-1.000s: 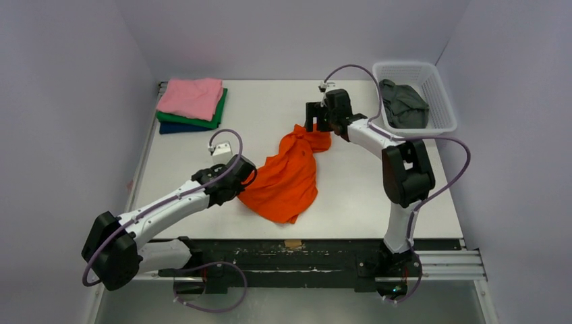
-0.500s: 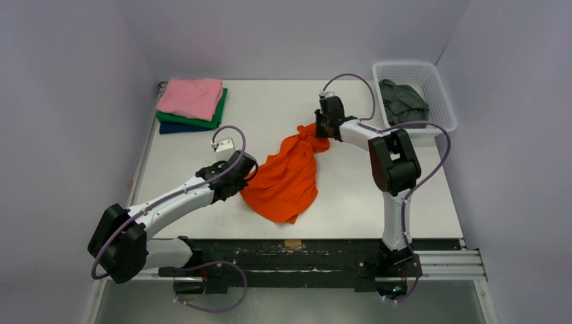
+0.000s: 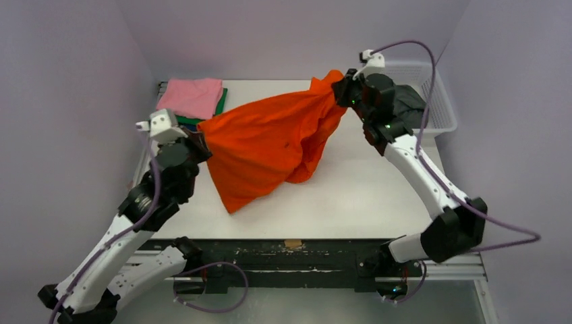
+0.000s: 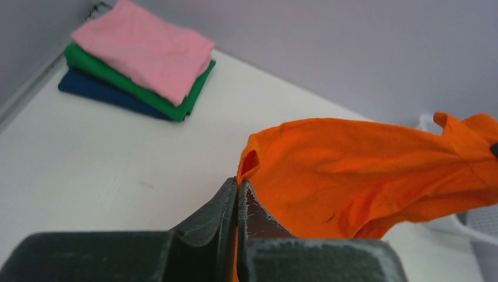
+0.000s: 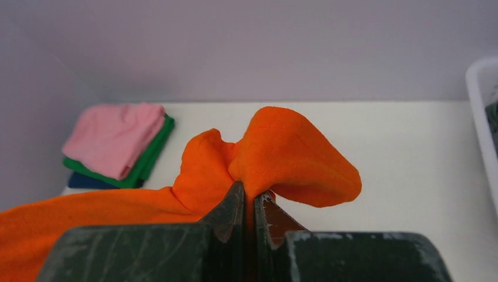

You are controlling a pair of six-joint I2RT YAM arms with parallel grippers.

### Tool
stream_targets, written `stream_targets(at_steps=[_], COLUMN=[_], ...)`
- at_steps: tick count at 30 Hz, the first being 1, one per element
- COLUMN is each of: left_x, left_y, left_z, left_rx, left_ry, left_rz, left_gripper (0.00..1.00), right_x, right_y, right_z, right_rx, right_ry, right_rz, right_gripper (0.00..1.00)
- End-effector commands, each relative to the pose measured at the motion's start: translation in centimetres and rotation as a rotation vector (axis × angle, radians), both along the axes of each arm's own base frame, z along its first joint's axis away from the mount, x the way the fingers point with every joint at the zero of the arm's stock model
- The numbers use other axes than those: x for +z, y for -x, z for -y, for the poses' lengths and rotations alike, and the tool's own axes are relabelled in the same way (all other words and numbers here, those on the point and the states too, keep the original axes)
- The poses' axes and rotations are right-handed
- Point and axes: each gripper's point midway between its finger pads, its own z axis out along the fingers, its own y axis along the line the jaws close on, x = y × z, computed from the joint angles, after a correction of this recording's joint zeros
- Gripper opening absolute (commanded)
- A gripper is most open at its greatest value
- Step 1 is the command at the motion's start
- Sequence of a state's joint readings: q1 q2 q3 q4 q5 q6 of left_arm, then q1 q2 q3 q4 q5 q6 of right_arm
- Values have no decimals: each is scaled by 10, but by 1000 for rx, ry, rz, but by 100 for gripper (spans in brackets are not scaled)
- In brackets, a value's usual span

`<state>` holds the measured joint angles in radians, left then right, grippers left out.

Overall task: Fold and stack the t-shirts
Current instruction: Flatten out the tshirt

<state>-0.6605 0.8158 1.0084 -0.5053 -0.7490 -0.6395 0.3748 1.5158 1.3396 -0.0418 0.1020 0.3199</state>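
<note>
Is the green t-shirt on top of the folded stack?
No, the pink t-shirt lies on top, with the green t-shirt directly beneath it.

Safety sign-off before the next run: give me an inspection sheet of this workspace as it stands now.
Surface: white table, no spills seen.
Job's things: orange t-shirt stretched in the air between both grippers, its lower corner hanging toward the table. Pink t-shirt on green t-shirt on navy t-shirt, a folded stack at the far left corner. Dark grey t-shirt in the white basket at far right.
Clutter: small tan patch on the front rail.
Grippers: left gripper shut on the orange t-shirt; right gripper shut on its other end.
Cables: purple cables loop off both arms; none seen on the cloth.
Surroundings: plain lilac walls; nothing else seen.
</note>
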Motion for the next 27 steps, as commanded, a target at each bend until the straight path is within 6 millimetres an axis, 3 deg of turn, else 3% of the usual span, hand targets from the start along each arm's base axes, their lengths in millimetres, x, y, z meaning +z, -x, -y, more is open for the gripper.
stream_targets(at_steps=[1, 9, 13, 16, 19, 22, 24, 27], left_x=[90, 177, 210, 231, 244, 248, 244, 225], left_y=[29, 87, 110, 120, 116, 100, 81, 40], left_z=[-42, -61, -57, -50, -51, -57, -59, -52], left_rx=[49, -93, -204, -267, -250, -166, -86, 37], left_ry=[3, 72, 90, 95, 87, 73, 47, -25], left_rz=[249, 502, 598, 644, 636, 603, 560, 460], left_gripper=[0, 0, 0, 0, 0, 0, 0, 0], right_x=[91, 211, 251, 272, 289, 299, 299, 280], right_y=[50, 162, 206, 226, 233, 224, 208, 167], right_z=[12, 27, 35, 43, 52, 58, 61, 61], right_rx=[37, 198, 249, 251, 217, 168, 116, 36], right_ry=[-76, -155, -170, -175, -181, -174, -166, -140], right_rz=[215, 462, 542, 578, 606, 615, 596, 521], right_gripper=[0, 0, 0, 0, 0, 0, 0, 0])
